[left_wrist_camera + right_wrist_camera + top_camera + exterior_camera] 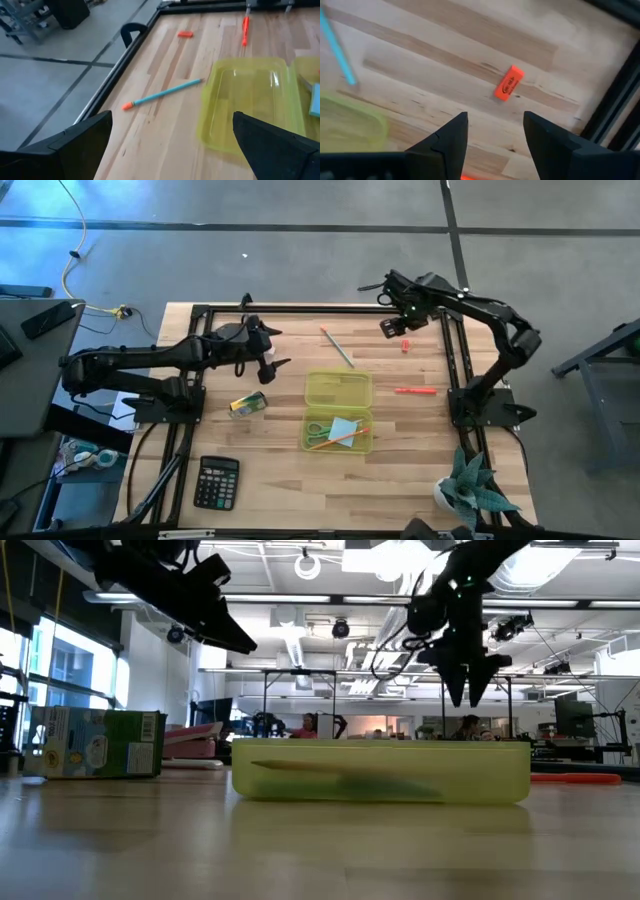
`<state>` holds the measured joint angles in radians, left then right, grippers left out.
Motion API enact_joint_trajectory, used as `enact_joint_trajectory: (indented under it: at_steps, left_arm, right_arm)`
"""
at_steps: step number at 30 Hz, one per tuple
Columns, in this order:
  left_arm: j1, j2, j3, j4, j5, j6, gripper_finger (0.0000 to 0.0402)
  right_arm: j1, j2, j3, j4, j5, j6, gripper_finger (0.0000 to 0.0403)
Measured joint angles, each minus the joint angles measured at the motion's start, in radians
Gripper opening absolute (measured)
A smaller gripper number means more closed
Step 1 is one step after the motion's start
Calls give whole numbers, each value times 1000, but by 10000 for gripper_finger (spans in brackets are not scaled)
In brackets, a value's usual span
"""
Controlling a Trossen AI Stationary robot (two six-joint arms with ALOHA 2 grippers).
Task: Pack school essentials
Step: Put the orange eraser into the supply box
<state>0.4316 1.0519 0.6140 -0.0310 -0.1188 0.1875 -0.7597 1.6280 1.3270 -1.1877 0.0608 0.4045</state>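
An open translucent yellow-green case (338, 412) lies mid-table. Its near half holds the green-handled scissors (316, 430), the light-blue note pad (345, 426) and the orange pencil (340, 440). The thin greenish pencil (337, 347) (162, 94) lies flat beyond the case. The tiny red piece (406, 345) (509, 82) lies near the far right. The crayon box (248, 404) (95, 743) lies left of the case. My left gripper (280, 347) (172, 135) hovers open left of the greenish pencil. My right gripper (395, 326) (495, 125) hangs open above the table, just short of the red piece.
A red-orange pen (415, 390) (245, 30) lies right of the case. A calculator (216, 482) sits at the near left, and a potted plant (470, 485) at the near right corner. Black frame rails (455, 360) edge the table. Bare wood shows between the case and the near edge.
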Motion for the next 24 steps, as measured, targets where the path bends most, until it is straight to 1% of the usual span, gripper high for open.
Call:
enact_joint_trajectory:
  at_steps: [7,9,12,16,19,24]
  left_arm:
    - [0,0,0,-4,1,0,400]
    - [0,0,0,-4,1,6,400]
    - [0,0,0,-3,1,9,400]
    - [0,0,0,5,1,20,400]
    - [0,0,0,22,1,26,400]
    - [0,-1,0,38,1,26,400]
  right_arm:
    - [-24,47,-7,-4,-16,-21,172]
    - [-31,43,-46,9,-18,-20,172]
    - [-42,25,-142,34,-17,8,172]
    - [-48,-12,-232,126,-21,44,171]
    - [-48,-31,-263,198,-25,81,171]
    - [-48,-25,-299,311,-24,143,171]
